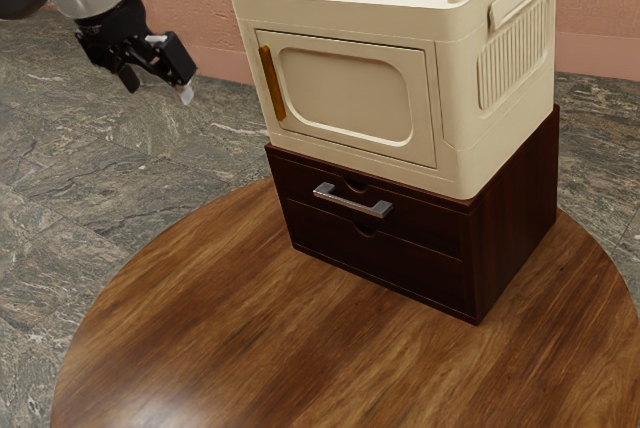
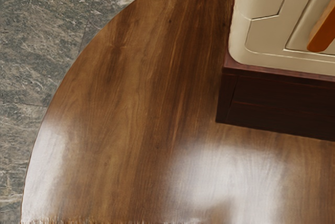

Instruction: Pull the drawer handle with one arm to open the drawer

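At ten o'clock in the exterior view, the gripper (image 1: 157,86) hangs open, its two fingers spread well apart with nothing between them and touching nothing. Toward six o'clock lies the round wooden counter (image 1: 220,328). Next rightward, an upright orange-brown handle (image 1: 271,83) sits on the door of a cream cabinet (image 1: 500,148), which rests on a dark wooden chest (image 1: 520,223). The silver drawer handle (image 1: 350,201) is on the front of the chest's upper drawer (image 1: 430,229), at five o'clock from the orange-brown handle; the gripper lies well away from it, toward ten o'clock. Both the upper drawer and the lower drawer (image 1: 420,271) look flush with the chest, closed.
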Available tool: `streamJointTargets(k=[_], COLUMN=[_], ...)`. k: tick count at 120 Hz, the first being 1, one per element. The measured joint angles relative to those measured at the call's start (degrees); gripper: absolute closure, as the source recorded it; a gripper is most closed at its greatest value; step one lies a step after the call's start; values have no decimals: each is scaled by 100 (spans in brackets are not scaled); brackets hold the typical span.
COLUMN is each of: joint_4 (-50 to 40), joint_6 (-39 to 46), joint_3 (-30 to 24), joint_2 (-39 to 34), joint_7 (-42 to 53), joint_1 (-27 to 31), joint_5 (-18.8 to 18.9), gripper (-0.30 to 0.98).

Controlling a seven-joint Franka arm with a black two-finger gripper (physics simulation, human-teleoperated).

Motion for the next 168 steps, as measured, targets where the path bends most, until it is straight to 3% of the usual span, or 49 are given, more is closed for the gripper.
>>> streamJointTargets(k=[32,42,52,62,93,119,146,168], joint_4=[63,186,238,159,-139,-2076,-3745,-4512], joint_6=[-16,-30,-35,-155,-187,526,1460,2385], joint_3=[-32,-586,-1230,-1459,-1874,-2851,-2982,-3001], joint_2=[-85,-361,-430,-426,-530,-1604,-2639,-2678], joint_7=[54,85,153,224,769,1493,2306,2958], joint_1=[780,1096,485,-152,163,884,948,864], joint_5=[-5,66,213,250,558,759,1041,1098], gripper=[0,0,0,0,0,0,0,0])
